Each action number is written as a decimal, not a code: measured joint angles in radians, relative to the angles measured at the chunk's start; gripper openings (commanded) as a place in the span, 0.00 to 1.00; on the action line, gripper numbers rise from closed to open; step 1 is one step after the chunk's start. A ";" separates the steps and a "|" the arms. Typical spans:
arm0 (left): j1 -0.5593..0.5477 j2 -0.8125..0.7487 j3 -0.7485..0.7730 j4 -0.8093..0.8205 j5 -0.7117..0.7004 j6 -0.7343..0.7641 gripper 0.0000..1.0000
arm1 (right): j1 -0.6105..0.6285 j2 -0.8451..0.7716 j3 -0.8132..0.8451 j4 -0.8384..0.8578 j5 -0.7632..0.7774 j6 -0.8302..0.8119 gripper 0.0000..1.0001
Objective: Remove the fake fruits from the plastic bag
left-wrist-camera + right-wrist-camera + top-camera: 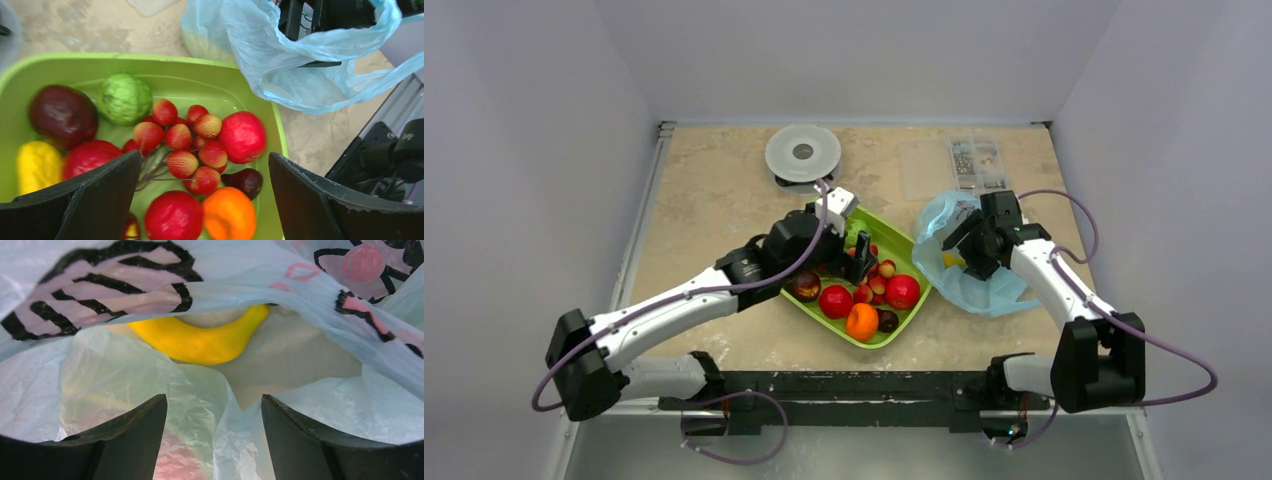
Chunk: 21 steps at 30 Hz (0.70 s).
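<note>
The light-blue plastic bag (984, 285) lies right of the green tray (894, 238). My right gripper (972, 262) reaches into its mouth. In the right wrist view it (213, 400) is open, bag film (200, 405) lies between its fingers, and a yellow banana (200, 342) rests deeper inside under the printed top layer. My left gripper (202, 157) hangs wide open over the tray (200, 75), holding nothing. Below it lie three red balls (242, 136) (173, 216), an orange (229, 213), a dark purple-brown fruit (62, 115) and a yellow fruit (37, 165).
The tray also holds a lumpy green ball (124, 98) and a cluster of small red berries (187, 145). A round grey disc (803, 153) and a clear plastic box (977, 163) sit at the back of the table. Walls close in on three sides.
</note>
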 measured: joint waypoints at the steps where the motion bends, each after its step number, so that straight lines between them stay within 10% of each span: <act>1: -0.005 0.027 0.001 0.015 0.000 -0.039 1.00 | -0.002 0.000 0.000 0.005 0.001 0.010 0.68; 9: -0.088 0.278 0.049 0.159 -0.026 -0.280 0.99 | -0.022 -0.002 0.029 -0.012 0.057 0.043 0.67; 21: -0.132 0.537 0.266 0.206 -0.027 -0.379 0.66 | -0.046 0.001 0.036 0.030 0.088 -0.014 0.64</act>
